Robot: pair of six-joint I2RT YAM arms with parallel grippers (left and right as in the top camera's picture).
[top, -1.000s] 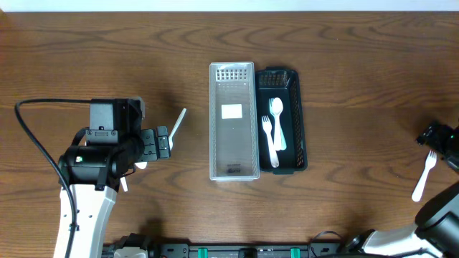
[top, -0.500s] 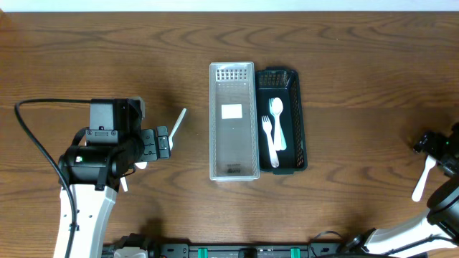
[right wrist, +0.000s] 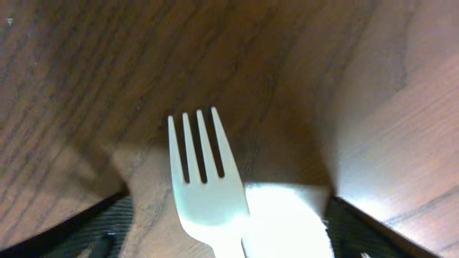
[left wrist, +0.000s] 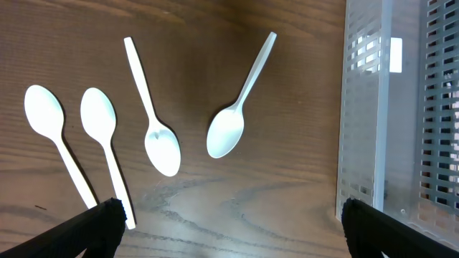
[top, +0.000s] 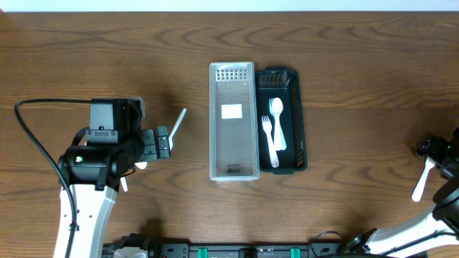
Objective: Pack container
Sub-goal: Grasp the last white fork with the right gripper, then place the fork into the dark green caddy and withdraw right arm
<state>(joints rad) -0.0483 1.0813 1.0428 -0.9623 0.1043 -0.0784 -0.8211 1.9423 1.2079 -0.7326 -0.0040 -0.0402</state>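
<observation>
**Free room and obstacles on the table (top: 358, 72)**

The clear bin (top: 233, 122) and black basket (top: 295, 107) stand touching at centre; bare table flanks both. Four spoons (left wrist: 161, 143) lie scattered before the left gripper (left wrist: 229, 229), beside the bin. A fork (right wrist: 204, 193) lies in the gap between the spread fingers of the right gripper (right wrist: 229, 236).

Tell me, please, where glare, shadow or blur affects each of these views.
Overhead: evenly lit and sharp. Left wrist: the spoons are crisp, with faint sheen on the table below them. Right wrist: the fork looks soft, a blown-out glare patch beside it, dark shadow around.
</observation>
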